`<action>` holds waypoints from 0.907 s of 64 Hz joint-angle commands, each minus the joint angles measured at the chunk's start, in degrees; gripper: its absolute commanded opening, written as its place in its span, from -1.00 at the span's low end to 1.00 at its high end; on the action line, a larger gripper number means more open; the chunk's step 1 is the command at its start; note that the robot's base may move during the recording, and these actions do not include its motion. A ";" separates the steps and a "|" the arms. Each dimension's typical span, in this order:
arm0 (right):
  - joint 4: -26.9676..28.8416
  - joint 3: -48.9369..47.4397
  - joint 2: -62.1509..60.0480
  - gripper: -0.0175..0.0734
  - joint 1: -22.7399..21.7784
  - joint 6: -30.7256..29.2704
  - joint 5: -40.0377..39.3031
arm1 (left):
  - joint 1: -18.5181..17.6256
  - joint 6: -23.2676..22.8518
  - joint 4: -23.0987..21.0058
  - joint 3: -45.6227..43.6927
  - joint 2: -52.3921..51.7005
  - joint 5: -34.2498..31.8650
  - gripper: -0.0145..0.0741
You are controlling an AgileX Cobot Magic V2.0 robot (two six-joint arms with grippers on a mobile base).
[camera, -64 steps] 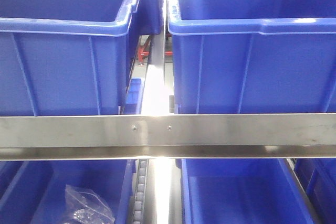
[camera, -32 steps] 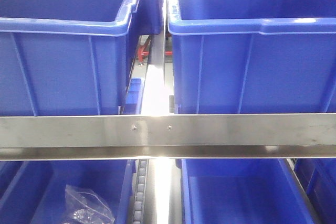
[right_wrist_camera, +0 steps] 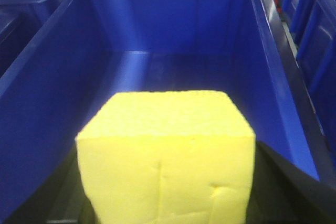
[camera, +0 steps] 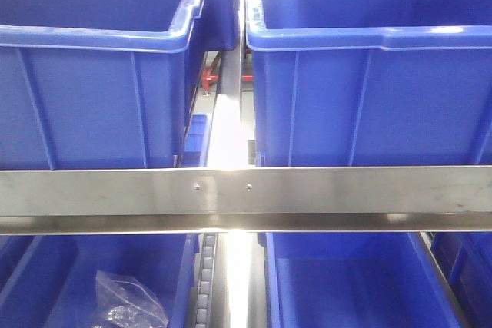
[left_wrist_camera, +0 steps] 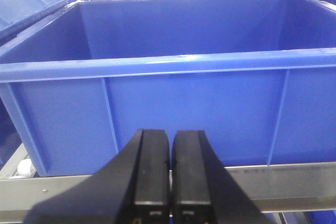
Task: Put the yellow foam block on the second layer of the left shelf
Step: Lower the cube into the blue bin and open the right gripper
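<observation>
The yellow foam block (right_wrist_camera: 167, 150) fills the lower half of the right wrist view. My right gripper (right_wrist_camera: 168, 198) is shut on it, and its dark fingers (right_wrist_camera: 286, 192) show at both sides of the cube. The block hangs over the open inside of a blue bin (right_wrist_camera: 173, 19). In the left wrist view my left gripper (left_wrist_camera: 170, 153) is shut with nothing between its black fingers, facing the front wall of another blue bin (left_wrist_camera: 173, 66). Neither gripper nor the block shows in the front view.
A steel shelf rail (camera: 246, 197) runs across the front view. Above it stand two blue bins, left (camera: 92, 40) and right (camera: 369, 40). Below it, the left bin holds a clear plastic bag (camera: 127, 305), beside another bin (camera: 346, 282). A rail (left_wrist_camera: 294, 179) lies under the left gripper's bin.
</observation>
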 commanded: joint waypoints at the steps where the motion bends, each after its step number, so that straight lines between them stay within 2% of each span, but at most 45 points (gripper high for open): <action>1: 0.16 -4.86 4.29 0.50 0.69 0.11 -9.10 | -0.55 -0.27 -0.35 1.43 -1.02 -4.66 -0.36; 14: 0.16 -8.48 13.82 0.50 3.48 0.37 -16.80 | -0.55 -0.27 -0.35 1.43 -1.02 -4.66 -0.36; 29: 0.16 -9.33 17.23 0.51 4.00 0.37 -16.56 | -0.55 -0.27 -0.35 1.43 -1.02 -4.66 -0.36; 39: 0.16 -9.33 17.12 0.78 4.00 0.37 -15.86 | -0.55 -0.27 -0.35 1.43 -1.02 -4.66 -0.36; 48: 0.16 -10.59 17.12 0.77 4.00 0.49 -10.27 | -0.55 -0.27 -0.35 1.43 -1.02 -4.66 -0.36; 58: 0.16 -11.10 16.49 0.75 3.94 0.44 -12.27 | -0.55 -0.27 -0.35 1.43 -1.02 -4.66 -0.36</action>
